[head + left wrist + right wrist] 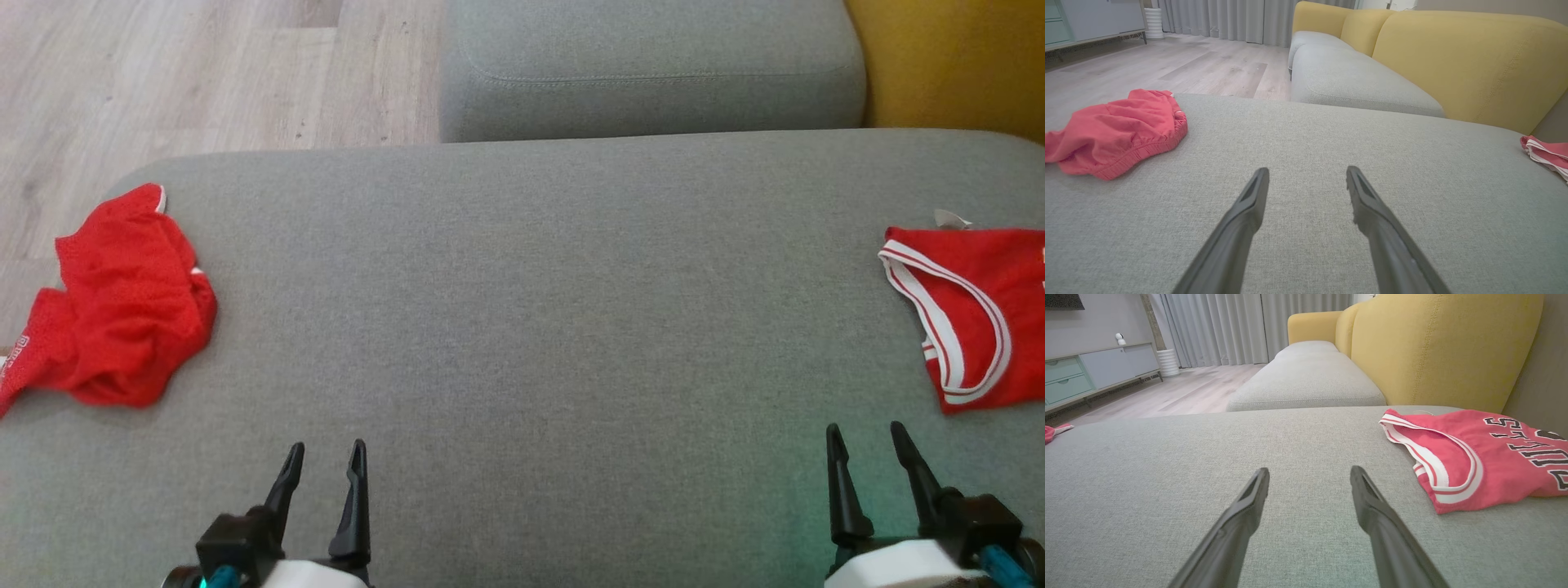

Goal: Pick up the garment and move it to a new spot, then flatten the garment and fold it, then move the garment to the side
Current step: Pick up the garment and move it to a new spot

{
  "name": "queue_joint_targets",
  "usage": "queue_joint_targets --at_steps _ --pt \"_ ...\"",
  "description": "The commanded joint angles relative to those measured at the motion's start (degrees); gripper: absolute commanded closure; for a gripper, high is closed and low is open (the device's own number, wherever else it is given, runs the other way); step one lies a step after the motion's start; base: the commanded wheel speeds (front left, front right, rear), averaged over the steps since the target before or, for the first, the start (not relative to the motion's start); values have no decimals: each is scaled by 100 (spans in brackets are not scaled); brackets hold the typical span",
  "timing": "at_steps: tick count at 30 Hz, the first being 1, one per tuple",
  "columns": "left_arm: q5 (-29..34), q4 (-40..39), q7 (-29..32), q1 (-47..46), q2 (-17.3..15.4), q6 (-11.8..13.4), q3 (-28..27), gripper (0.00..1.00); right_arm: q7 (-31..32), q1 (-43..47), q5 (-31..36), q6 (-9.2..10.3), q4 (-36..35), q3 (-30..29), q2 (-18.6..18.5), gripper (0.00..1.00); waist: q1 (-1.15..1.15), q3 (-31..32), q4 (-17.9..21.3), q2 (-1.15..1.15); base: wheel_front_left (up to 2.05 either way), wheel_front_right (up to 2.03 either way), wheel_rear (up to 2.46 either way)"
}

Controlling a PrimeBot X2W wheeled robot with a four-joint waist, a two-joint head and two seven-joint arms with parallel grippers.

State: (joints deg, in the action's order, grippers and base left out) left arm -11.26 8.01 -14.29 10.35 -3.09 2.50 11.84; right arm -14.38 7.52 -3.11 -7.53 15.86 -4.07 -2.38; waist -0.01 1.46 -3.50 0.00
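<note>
a: which step?
b: the first one, the pick-up, and i'd say it has not begun. both claws hang low over the near edge of the grey seat point(522, 286).
a: claw state?
b: left claw point(326, 447) has its fingers spread wide and holds nothing. right claw point(864, 428) is the same, wide apart and empty. neither touches cloth.
a: where's the garment?
b: red shorts point(122, 302), crumpled in a heap at the far left edge of the seat. one end seems to hang over the side toward the floor point(204, 82). they're well apart from the left claw, ahead of it and off to its left.
a: and the red thing on the right?
b: a jersey point(971, 318) with white trim, lying flat at the right edge, near the right claw. the right wrist view shows black lettering on it. it looks folded already, so my guess is the shorts are the target. can't be sure.
a: next move?
b: likely the left arm reaches out left, comes down on the heap, pinches a top fold or the waistband, and carries it to the bare middle of the seat. the cloth is soft, so it will sag, and the hanging end could drag.
a: counts?
b: two garments: one pair of shorts, one jersey. two claws. two grey seats, the second seat point(653, 65) behind the first.
</note>
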Motion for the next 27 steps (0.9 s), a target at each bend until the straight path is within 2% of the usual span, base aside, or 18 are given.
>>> queue_joint_targets --at_steps 1,9,21,27 --pt "23 -160 -71 -172 22 -8 -221 0 -62 -248 -51 4 -152 143 -51 0 1 -4 -15 0 0 0 0" --pt "45 -178 -71 -234 22 -21 -181 0 -62 -224 -97 4 -194 138 -50 0 1 -40 -282 0 0 0 0" --pt "3 -246 -71 -160 22 20 -234 0 -62 -233 -71 4 -229 226 -50 0 1 -45 -1718 0 0 0 0" --pt "-99 -338 -71 -41 22 77 -311 0 -62 -259 6 4 -214 284 -50 0 1 -31 -2083 0 0 0 0"
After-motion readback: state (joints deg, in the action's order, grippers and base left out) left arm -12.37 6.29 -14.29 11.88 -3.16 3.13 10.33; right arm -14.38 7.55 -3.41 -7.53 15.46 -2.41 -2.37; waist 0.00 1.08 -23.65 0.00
